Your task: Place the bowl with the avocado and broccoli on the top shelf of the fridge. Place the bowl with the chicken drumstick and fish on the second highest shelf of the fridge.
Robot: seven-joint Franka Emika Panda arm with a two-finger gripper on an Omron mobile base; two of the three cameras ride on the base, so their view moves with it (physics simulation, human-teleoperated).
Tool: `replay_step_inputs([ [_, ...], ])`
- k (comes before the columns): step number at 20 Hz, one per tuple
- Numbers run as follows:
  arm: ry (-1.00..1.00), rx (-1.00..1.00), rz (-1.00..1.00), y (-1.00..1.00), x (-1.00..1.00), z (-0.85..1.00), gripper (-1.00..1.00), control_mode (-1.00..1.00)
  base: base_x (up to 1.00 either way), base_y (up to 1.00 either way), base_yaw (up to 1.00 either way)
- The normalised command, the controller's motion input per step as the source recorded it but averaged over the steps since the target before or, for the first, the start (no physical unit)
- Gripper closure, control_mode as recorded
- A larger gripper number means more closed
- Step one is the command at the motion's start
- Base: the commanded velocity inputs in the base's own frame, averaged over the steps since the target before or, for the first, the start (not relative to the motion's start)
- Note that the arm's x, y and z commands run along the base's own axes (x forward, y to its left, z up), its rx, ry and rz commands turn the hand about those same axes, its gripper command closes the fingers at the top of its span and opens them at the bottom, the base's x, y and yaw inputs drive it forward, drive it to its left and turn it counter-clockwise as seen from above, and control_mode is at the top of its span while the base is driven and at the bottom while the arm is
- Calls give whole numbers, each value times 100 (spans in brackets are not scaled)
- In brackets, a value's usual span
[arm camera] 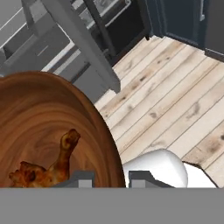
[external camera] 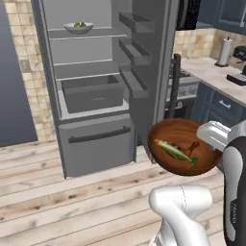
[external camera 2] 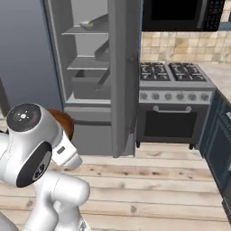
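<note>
A wide white-grey bowl (external camera: 78, 27) with green food stands on the highest visible shelf of the open fridge (external camera: 48, 72); the avocado and broccoli are too small to tell apart. The same bowl (external camera 2: 88, 25) is on that shelf in the right base view. My gripper (arm camera: 112, 178) is shut on the rim of a reddish-brown wooden bowl (external camera: 180, 149), held in the air in front of the fridge door (external camera: 153, 72). A fish (external camera: 175, 152) and a chicken drumstick (arm camera: 57, 166) lie in it. In the right base view my arm hides most of this bowl (external camera 2: 66, 122).
The shelf below the white bowl (external camera: 86, 63) is bare, with a grey drawer (external camera: 91, 93) under it. Door shelves (external camera: 134, 50) jut out. To the right are a stove (external camera 2: 173, 74), dark blue cabinets (external camera: 218, 103) and a counter with a paper towel roll (external camera: 223, 50). Below is wooden floor (external camera 2: 158, 180).
</note>
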Motion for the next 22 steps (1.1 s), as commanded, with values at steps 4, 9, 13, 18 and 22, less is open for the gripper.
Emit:
replay_step_inputs([
  [4, 0, 0, 0, 0, 0, 0, 100, 100, 90, 99, 7],
  [9, 0, 0, 0, 0, 0, 0, 100, 100, 100, 60, -2],
  [13, 0, 0, 0, 0, 0, 0, 100, 100, 100, 43, -2],
  [18, 0, 0, 0, 0, 0, 0, 100, 100, 100, 44, -5],
  [22, 0, 0, 0, 0, 0, 0, 100, 100, 100, 41, -6],
])
